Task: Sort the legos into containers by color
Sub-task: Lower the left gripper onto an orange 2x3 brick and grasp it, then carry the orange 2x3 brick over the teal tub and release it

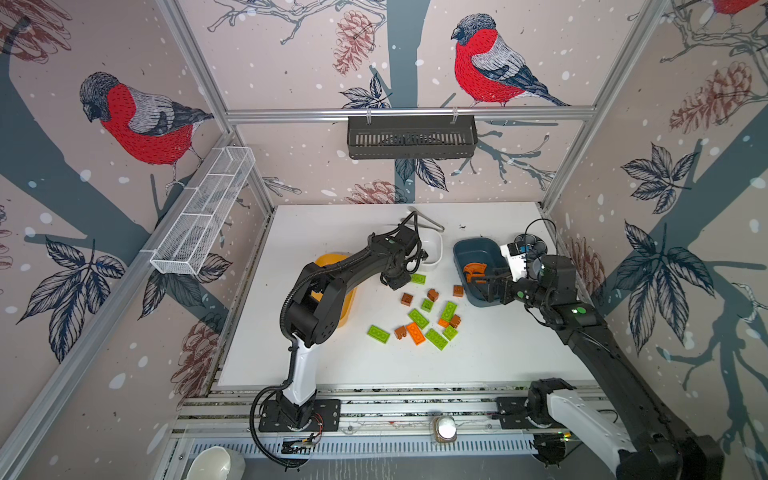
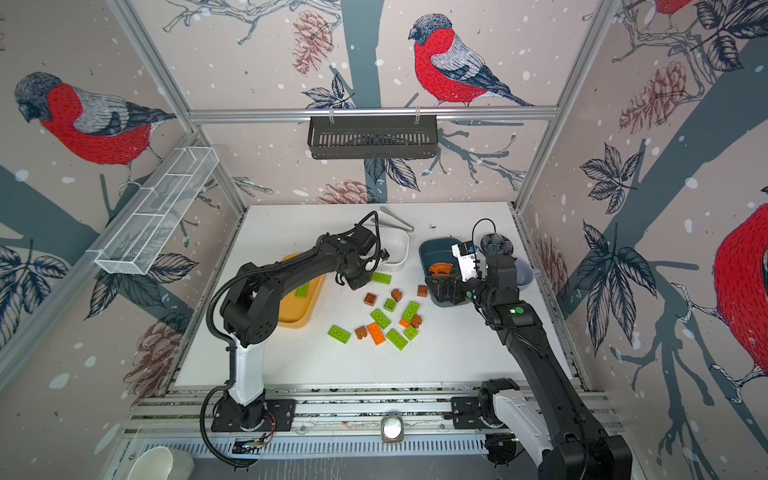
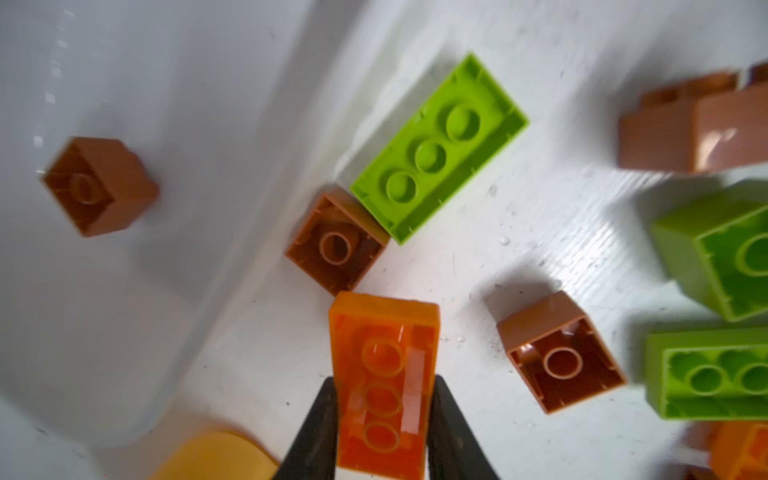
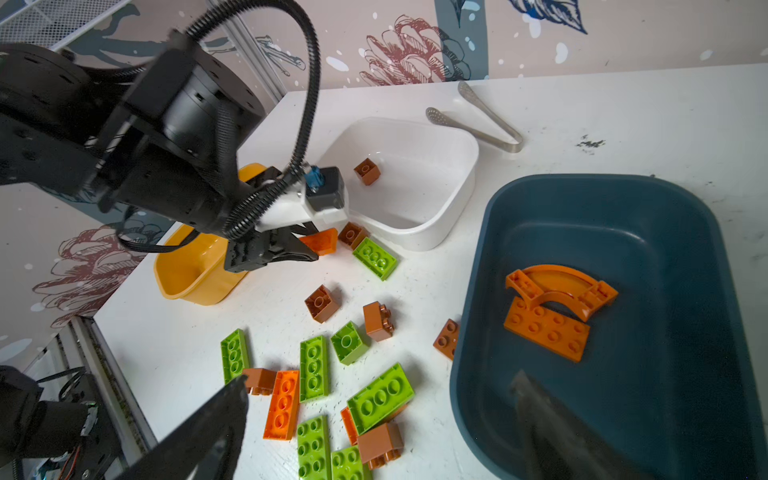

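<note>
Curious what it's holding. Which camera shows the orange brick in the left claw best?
The left wrist view: the orange brick fills the foreground, hollow side showing, gripped by the left claw. The right wrist view shows it small, partly hidden. In both top views the left arm hides it.

The left arm [image 1: 332, 278] stretches forward, elbow raised, left fingers [image 3: 316, 436] pinched close. The right arm [image 1: 602, 345] reaches inward, seemingly level, right fingers [image 4: 199, 436] spread wide.

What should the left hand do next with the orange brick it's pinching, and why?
Probably lift it and carry it to the teal tub: the left hand is shut on the orange brick, and that tub already holds orange pieces.
</note>
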{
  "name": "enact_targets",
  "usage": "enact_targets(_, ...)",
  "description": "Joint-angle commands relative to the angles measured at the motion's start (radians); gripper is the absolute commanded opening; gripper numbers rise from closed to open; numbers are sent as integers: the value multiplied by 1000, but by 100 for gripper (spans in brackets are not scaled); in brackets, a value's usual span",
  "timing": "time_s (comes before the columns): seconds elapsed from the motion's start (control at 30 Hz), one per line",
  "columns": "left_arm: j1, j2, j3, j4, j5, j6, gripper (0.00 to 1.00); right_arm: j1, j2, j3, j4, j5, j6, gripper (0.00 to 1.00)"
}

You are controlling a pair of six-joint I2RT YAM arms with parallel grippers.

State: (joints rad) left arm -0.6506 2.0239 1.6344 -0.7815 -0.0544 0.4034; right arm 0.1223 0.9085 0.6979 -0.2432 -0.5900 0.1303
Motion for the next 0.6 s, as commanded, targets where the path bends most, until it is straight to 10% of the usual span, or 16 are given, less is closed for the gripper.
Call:
enact_targets(0.0,-28,-13,98,-94,105,-86,24,-23,-5,14,0,13,-11,99)
enact_targets(0.57,-119,337,619,255,380,-582,22,-110,-55,15,25,45,22,99)
